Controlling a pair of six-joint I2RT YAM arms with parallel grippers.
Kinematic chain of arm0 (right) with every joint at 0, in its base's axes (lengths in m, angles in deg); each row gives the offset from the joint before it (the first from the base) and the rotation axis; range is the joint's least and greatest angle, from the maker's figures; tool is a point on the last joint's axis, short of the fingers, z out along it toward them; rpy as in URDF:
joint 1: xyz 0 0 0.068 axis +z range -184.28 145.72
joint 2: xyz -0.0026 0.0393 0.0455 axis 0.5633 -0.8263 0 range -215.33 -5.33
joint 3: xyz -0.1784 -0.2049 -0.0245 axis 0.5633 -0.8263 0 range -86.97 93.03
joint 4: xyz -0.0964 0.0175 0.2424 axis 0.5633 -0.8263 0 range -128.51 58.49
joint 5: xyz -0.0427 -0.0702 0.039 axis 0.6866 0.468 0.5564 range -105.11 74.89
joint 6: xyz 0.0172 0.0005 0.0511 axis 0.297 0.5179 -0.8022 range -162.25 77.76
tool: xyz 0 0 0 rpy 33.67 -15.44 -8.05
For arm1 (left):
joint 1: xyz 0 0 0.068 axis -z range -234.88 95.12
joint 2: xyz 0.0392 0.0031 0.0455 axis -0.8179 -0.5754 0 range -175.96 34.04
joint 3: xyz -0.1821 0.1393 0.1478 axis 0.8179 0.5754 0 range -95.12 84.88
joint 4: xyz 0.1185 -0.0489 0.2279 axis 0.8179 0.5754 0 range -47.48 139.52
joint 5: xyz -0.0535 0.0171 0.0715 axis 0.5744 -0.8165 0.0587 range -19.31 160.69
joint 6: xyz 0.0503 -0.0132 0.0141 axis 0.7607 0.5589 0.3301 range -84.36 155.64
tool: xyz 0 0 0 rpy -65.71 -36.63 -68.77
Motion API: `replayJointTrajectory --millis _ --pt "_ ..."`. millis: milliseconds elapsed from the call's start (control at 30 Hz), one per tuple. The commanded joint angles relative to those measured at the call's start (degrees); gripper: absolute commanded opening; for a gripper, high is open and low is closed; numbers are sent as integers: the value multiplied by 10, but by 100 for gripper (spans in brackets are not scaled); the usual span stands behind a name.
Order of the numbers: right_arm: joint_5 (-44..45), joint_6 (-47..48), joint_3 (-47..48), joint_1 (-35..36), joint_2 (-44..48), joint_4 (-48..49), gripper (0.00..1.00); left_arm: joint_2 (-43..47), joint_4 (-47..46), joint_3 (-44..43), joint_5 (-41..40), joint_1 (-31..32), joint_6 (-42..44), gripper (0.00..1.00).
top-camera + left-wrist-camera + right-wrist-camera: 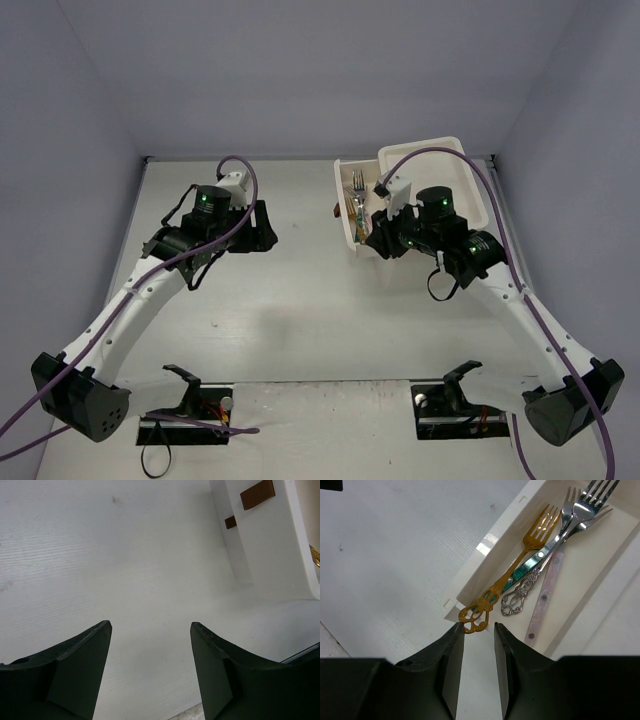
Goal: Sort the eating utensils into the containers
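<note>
A shallow white drawer point(342, 190) is pulled out of the white drawer unit at the back right. It holds several forks point(357, 205). In the right wrist view the drawer point(600, 555) holds a gold fork point(512, 572) with an ornate handle, a teal-handled fork point(536, 561), a silver ornate fork point(520, 596) and a pale pink-handled one point(543, 597). The gold handle's end overhangs the drawer's near rim, just ahead of the left fingertip of my right gripper point(479, 625) point(372, 237). Its jaws are slightly apart and empty. My left gripper point(150, 625) point(262, 228) is open and empty over bare table.
In the left wrist view the white drawer fronts point(270, 540) with brown handles point(256, 493) stand at the upper right, and a bit of gold cutlery point(315, 555) shows at the right edge. Grey walls enclose the table on three sides.
</note>
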Motion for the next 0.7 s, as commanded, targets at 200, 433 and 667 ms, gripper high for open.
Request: replayJointTrajectory --millis 200,433,667 --pt "3 14 12 4 -16 27 27 0 -17 -13 1 -4 13 61" --pt "19 19 9 4 -23 28 27 5 -17 -5 -1 -5 13 61" --pt "28 26 14 4 -42 29 26 8 -16 -2 -2 -5 14 61"
